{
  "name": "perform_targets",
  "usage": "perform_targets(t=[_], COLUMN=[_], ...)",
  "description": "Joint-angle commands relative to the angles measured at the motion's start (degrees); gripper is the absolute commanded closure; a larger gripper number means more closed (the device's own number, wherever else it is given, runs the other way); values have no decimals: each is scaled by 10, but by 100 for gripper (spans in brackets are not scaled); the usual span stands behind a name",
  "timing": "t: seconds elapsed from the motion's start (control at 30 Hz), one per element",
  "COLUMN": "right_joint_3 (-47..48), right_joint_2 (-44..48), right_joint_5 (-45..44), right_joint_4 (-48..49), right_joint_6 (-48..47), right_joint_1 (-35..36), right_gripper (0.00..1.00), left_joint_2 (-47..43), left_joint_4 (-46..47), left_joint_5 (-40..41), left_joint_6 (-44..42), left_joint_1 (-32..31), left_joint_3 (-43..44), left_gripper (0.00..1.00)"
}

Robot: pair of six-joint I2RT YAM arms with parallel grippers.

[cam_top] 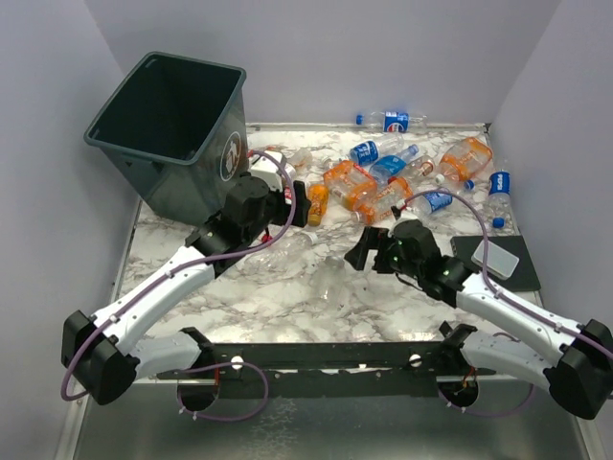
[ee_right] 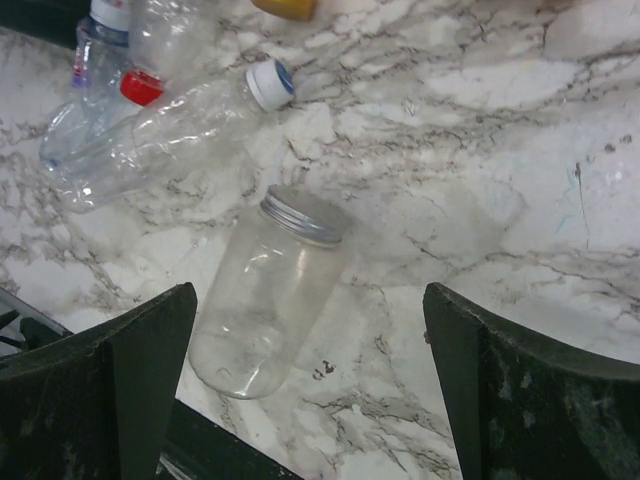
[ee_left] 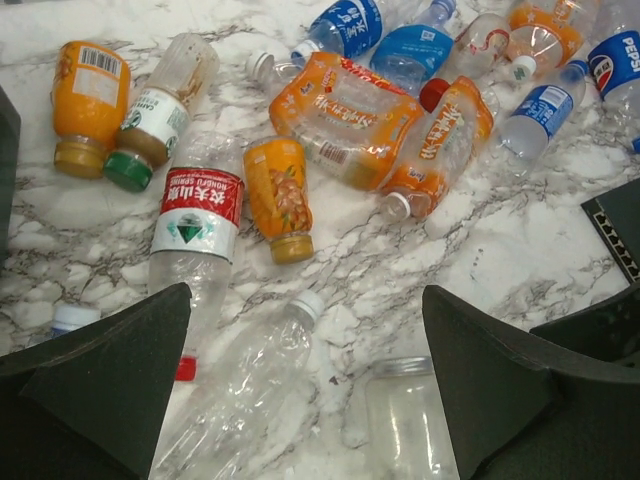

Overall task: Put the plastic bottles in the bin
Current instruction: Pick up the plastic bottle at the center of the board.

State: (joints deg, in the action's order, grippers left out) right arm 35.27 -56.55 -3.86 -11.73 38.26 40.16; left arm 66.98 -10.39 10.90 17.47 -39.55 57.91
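The dark green-grey bin (cam_top: 177,134) stands tilted at the far left. Several plastic bottles lie across the back of the table: orange-tinted ones (cam_top: 350,182), blue-labelled ones (cam_top: 393,122). My left gripper (cam_top: 302,203) is open and empty, just right of the bin. In its wrist view, the open left gripper (ee_left: 305,300) hangs above a clear white-capped bottle (ee_left: 250,390), with a red-labelled bottle (ee_left: 195,225) to the left. My right gripper (cam_top: 367,244) is open and empty at mid-table. In its wrist view, the right gripper (ee_right: 310,295) hovers over a clear silver-lidded jar (ee_right: 265,295).
A black mat (cam_top: 498,261) with a white block on it lies at the right edge. The black mounting frame (cam_top: 326,359) runs along the near edge. Grey walls close in the back and both sides. Marble shows between the jar and the frame.
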Motion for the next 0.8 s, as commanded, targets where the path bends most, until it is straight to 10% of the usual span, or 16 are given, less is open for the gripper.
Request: perform_targets(t=[0.0,0.4,0.77], right_joint_3=[-37,-53,-19], right_joint_2=[10,-77,-168], right_joint_5=[-1,246,253], right_joint_4=[28,146,89], right_joint_6=[71,80,117], right_joint_1=[-11,-72,-67], right_gripper=[0,0,0], left_joint_2=[-46,-98,-123], left_joint_4=[-3,7,51], left_joint_5=[22,95,38], left_joint_6=[10,71,76], left_joint_1=[-1,-1,0], left_joint_3=[-42,-112,-146], left_gripper=[1,1,1])
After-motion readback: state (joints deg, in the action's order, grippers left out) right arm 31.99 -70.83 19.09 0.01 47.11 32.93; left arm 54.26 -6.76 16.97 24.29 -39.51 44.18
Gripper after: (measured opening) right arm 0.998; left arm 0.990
